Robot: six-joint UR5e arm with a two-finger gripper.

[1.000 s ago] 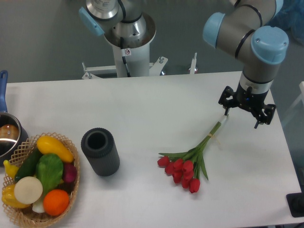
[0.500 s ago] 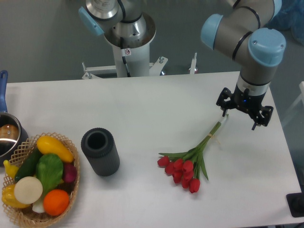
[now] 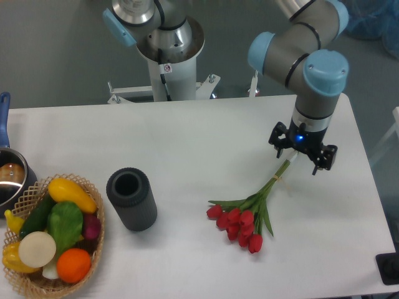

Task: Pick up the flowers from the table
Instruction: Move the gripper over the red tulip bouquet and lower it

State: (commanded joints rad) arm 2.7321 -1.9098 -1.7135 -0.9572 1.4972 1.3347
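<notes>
Wicker basket (image 3: 93, 205) at counter's (image 3: 187, 143) left edge holds vegetables. Fingers (image 3: 278, 141) spread, released, above stem end of flowers (image 3: 249, 212).

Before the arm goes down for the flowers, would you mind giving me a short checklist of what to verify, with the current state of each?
1. Gripper open: ok, the fingers stand apart with nothing between them.
2. Gripper over the stem end of the flowers: ok, it sits above the upper stem tips, clear of the red buds.
3. Fingers straddling the stems: cannot tell, a single view does not settle the alignment.
4. Flowers lying free on the table: ok, nothing rests on them.
5. Nearby obstacles: ok, the dark cylinder and the basket stand far to the side.
6. Height above the stems: cannot tell.
</notes>
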